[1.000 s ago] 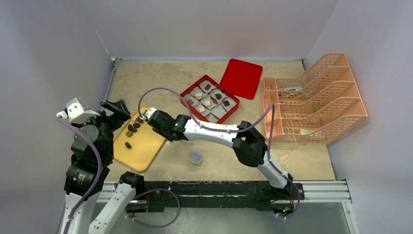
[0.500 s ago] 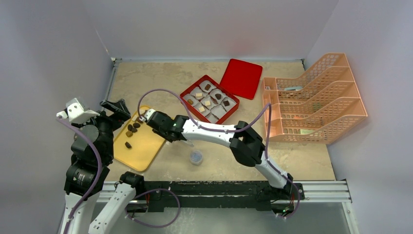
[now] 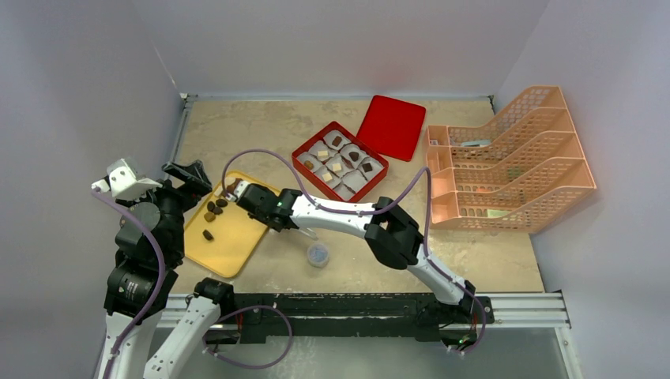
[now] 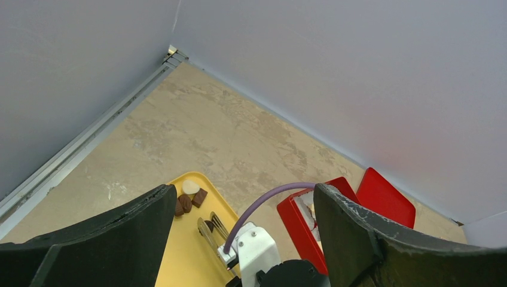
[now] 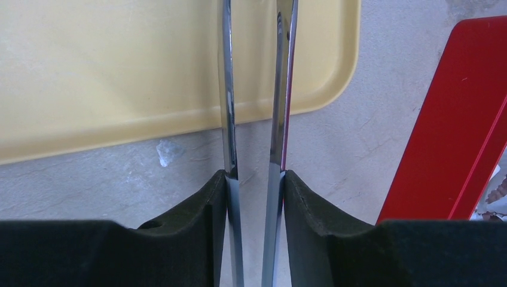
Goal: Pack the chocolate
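At the far corner of the yellow tray, the right gripper is seen w/ a pair of metal tweezers clamped between its black pads. In the right wrist cam the two blades are shown running nearly parallel w/ a narrow gap between them, so they are not pressed together at that point. The tips are cut off by the top edge. In the left wrist cam the tips are seen low over the tray beside a dark lump, but whether that lump is pinched cannot be told.

The chocolate is split between two places. Several dark brown lumps are scattered on the tray's far half, approx. along its left side, w/ one more set apart nearer the arms. A cream piece and a couple of brown ones are grouped at the far corner, near the tweezer tips. Other pieces — dark and tan — are seated in white paper liners inside the red box. The box is placed beyond the right arm, w/ its red lid laid flat just beside it on the right.

The left gripper is held raised by the tray's far-left edge, jaws spread wide. A small grey-blue cap is set on the table near the tray, and an orange file rack is stood at the right.
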Controlling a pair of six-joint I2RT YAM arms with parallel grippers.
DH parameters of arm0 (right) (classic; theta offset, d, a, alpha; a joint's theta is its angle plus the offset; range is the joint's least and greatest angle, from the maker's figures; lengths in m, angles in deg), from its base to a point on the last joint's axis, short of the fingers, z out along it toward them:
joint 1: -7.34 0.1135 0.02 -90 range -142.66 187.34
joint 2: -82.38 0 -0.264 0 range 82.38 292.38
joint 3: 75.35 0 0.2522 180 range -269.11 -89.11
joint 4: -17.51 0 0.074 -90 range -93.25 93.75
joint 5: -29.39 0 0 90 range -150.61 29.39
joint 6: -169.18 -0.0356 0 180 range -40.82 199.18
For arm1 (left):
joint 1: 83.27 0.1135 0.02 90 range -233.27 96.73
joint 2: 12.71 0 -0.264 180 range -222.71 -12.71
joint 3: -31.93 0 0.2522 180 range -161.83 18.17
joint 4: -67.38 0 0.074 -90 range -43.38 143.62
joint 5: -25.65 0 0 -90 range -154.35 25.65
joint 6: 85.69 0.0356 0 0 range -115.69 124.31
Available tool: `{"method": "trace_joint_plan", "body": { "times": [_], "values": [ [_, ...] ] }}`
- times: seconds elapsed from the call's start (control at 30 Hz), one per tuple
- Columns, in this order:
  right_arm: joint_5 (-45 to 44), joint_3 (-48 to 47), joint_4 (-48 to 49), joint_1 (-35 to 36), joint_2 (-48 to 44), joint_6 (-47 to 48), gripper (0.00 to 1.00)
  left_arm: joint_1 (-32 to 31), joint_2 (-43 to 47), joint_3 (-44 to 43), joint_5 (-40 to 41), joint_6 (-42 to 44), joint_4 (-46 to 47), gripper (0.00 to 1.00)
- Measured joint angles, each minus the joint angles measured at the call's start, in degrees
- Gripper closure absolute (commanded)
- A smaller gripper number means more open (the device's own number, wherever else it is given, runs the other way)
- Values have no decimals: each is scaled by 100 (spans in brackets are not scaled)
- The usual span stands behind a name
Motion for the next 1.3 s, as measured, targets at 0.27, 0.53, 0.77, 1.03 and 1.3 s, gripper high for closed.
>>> {"method": "trace_joint_plan", "body": {
  "times": [0.27,0.53,0.77,1.03,1.3],
  "values": [
    [13,35,-2,0,-37,0,68,0,0,0,2,0,0,16],
    [72,310,-133,0,-485,-160,71,0,0,57,4,0,4,16],
    [81,494,-177,0,-953,-291,72,0,0,142,46,2,9,16],
    [79,918,-297,-79,-1438,-511,72,0,-2,385,44,0,33,16],
    [-28,1445,-809,-437,-2323,-850,72,0,-24,741,35,0,144,16]
  ]
}}
